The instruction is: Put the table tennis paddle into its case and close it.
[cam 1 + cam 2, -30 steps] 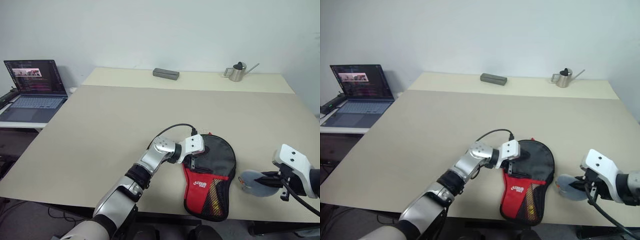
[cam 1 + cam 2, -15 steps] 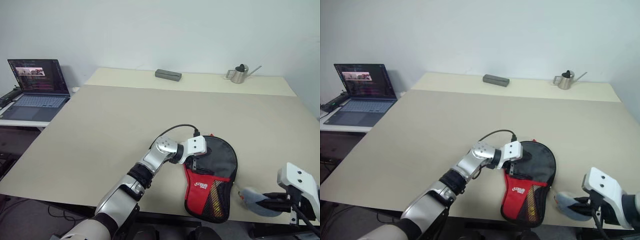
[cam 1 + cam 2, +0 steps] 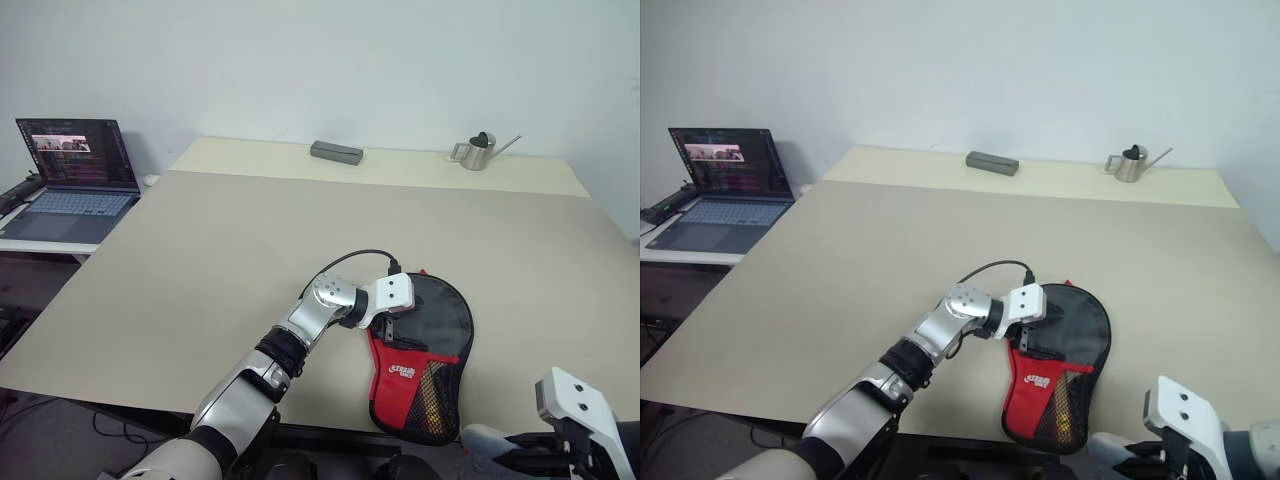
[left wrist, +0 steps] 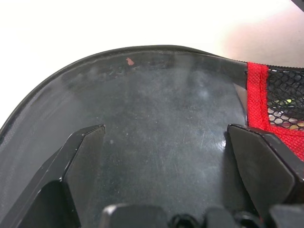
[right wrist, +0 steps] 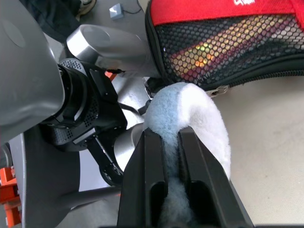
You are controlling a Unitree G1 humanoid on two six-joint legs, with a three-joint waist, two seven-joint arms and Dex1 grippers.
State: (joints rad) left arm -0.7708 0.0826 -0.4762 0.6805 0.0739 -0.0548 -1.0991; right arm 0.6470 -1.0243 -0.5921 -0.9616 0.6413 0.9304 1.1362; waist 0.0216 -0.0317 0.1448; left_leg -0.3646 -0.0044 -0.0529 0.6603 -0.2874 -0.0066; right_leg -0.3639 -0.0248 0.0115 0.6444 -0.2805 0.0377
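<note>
Black-and-red case (image 3: 422, 360) flat at table's near edge, grey fluffy charm (image 5: 190, 114) alongside.

Silver-grey jointed left arm (image 3: 300, 330), white wrist housing, looping black cable (image 3: 345, 258), black-fingered left pincer (image 4: 164, 156).

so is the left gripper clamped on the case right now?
No: in the left wrist view its fingers stand wide apart over the case's clear plastic side, gripping nothing.

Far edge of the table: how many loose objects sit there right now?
2: a small grey box near the middle of that edge, and a metal watering can to its right. None seems hidden.
</note>
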